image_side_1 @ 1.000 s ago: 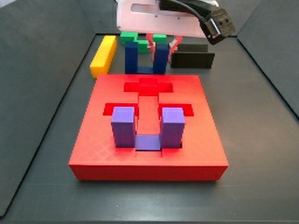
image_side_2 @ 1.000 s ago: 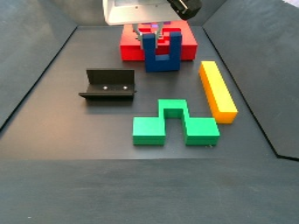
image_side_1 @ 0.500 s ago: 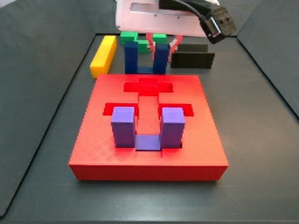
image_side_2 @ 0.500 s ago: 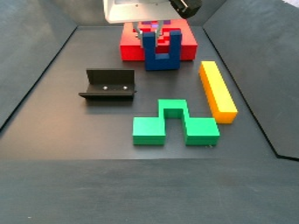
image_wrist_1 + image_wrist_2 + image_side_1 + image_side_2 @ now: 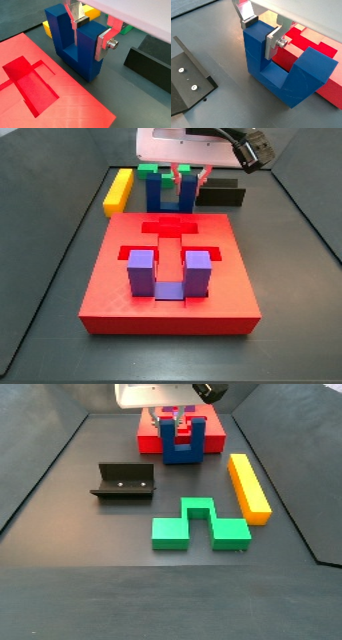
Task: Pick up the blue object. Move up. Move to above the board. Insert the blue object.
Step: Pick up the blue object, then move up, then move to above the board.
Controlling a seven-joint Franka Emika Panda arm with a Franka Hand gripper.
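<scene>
Gripper [image 5: 262, 31] is clamping one prong of the dark navy U-shaped block [image 5: 281, 70], probably just lifting off the floor beside the thick red recessed board [image 5: 167, 278]; off-centre grip is risking tilt, jamming at insertion.

Count, both side views: 1 red board [image 5: 170, 298], 1 blue object [image 5: 183, 439], 1 purple U-block [image 5: 170, 273] seated in board, 1 green block [image 5: 198, 524], 1 yellow bar [image 5: 249, 486], 1 fixture [image 5: 123, 482]. 1 tool [image 5: 262, 31], two fingers, clamped on one prong of blue object near board's far end. Total: 5 pieces plus fixture.
</scene>
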